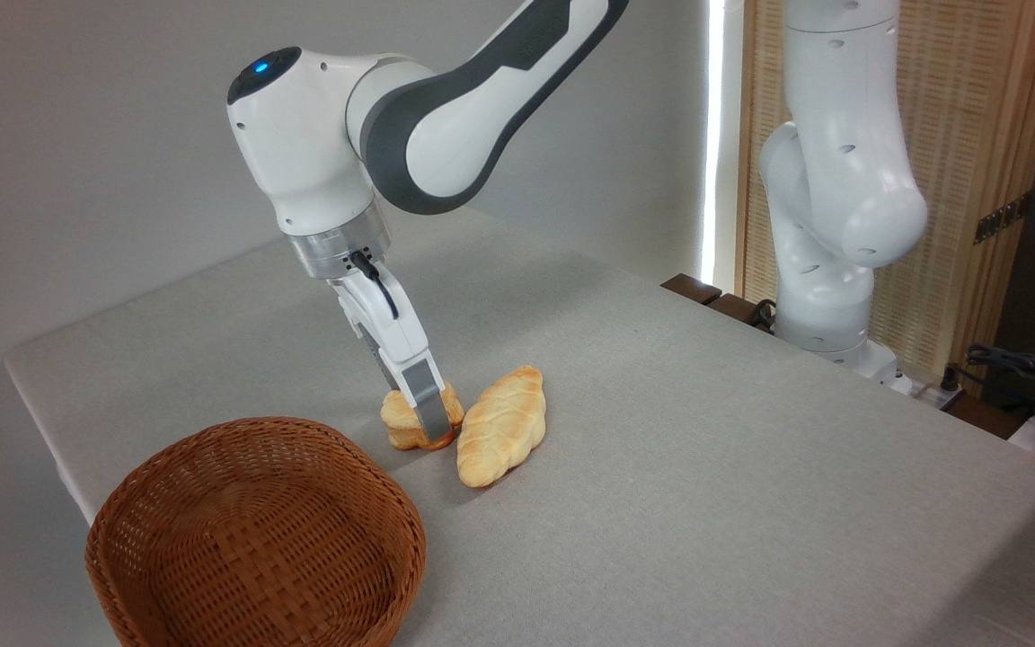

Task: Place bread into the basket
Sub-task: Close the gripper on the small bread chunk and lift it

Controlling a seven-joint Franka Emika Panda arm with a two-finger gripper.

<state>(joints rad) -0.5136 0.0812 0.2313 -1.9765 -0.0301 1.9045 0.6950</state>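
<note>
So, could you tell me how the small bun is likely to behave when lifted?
The bun looks small and chunky, so probably light. Its lumpy ridges should give the jaws purchase, so slipping seems unlikely. It sits close beside the braided loaf, which might get nudged.

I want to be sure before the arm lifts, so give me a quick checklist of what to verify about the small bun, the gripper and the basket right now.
1. Gripper down at the right piece, the small bread, not the longer loaf: ok.
2. Fingers closed firmly on the bread: cannot tell; only the near finger shows, lying across the bun's front.
3. Longer loaf clear of the grasp: not ok; it lies right beside the bun, possibly touching, so a lift might nudge it.
4. Basket empty and upright: ok.
5. Path from bun to basket free of other things: ok, only bare table lies between.
</note>
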